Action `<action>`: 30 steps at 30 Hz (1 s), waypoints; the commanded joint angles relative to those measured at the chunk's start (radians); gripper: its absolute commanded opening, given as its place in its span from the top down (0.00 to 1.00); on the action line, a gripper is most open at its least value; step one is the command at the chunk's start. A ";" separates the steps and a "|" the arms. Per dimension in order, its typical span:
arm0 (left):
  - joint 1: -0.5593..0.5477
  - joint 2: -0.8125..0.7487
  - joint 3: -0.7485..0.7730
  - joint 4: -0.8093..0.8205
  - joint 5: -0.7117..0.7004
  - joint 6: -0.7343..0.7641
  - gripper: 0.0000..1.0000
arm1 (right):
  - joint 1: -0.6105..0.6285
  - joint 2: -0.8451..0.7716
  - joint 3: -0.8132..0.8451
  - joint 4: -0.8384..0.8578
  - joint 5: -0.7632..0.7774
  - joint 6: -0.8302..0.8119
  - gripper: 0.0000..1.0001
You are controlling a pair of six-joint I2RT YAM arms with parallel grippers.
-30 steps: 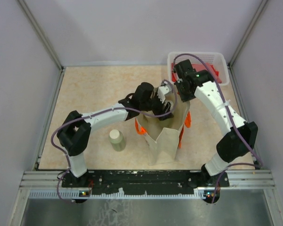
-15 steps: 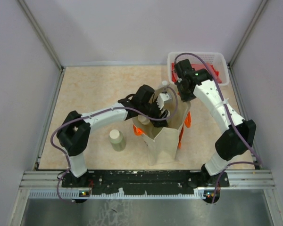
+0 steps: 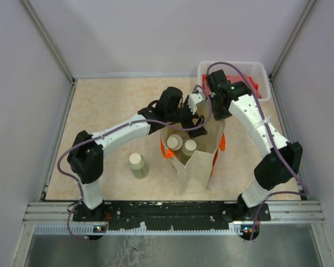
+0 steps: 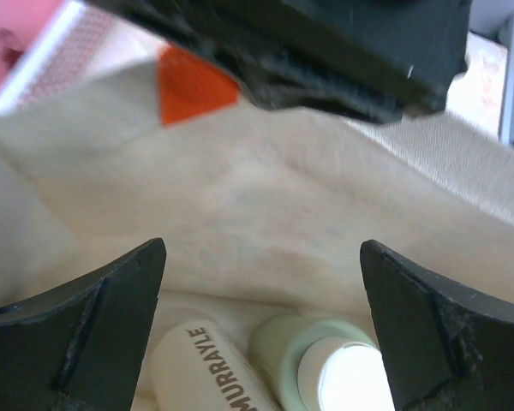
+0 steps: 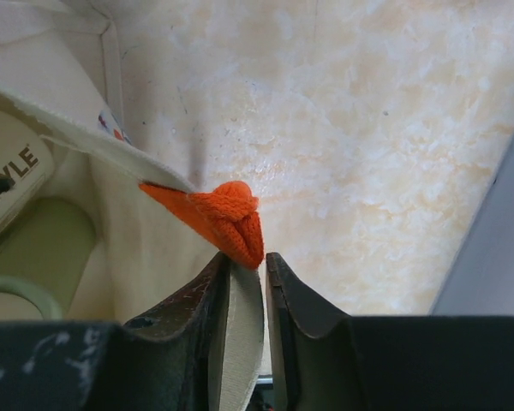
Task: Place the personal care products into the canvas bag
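Showing one canvas bag [image 3: 197, 161] holding two — cream bottle [image 4: 201, 368], green bottle [image 4: 283, 342] — third bottle [image 3: 138, 165] on counter [image 3: 111, 100], left end effector [image 4: 259, 265] spread apart, right end effector [image 5: 247, 265] clamping bag rim.

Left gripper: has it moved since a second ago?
Yes. The left gripper has risen almost straight up over the mouth of the canvas bag and stands open.

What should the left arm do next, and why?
Probably lift the left gripper clear of the bag and swing it toward the bottle standing on the table left of the bag. Its jaws are open and empty, two bottles already lie inside, and the right gripper pinches the bag's rim open.
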 commanded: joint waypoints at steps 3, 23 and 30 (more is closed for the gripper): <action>0.009 -0.140 0.083 -0.079 -0.258 -0.059 0.00 | -0.012 -0.060 0.020 -0.012 0.016 0.001 0.71; 0.254 -0.399 0.004 -0.640 -0.538 -0.351 0.00 | -0.013 -0.105 0.229 0.145 -0.037 0.005 0.12; 0.259 -0.469 -0.074 -0.775 -0.435 -0.424 0.00 | -0.013 -0.101 0.172 0.307 -0.021 0.037 0.11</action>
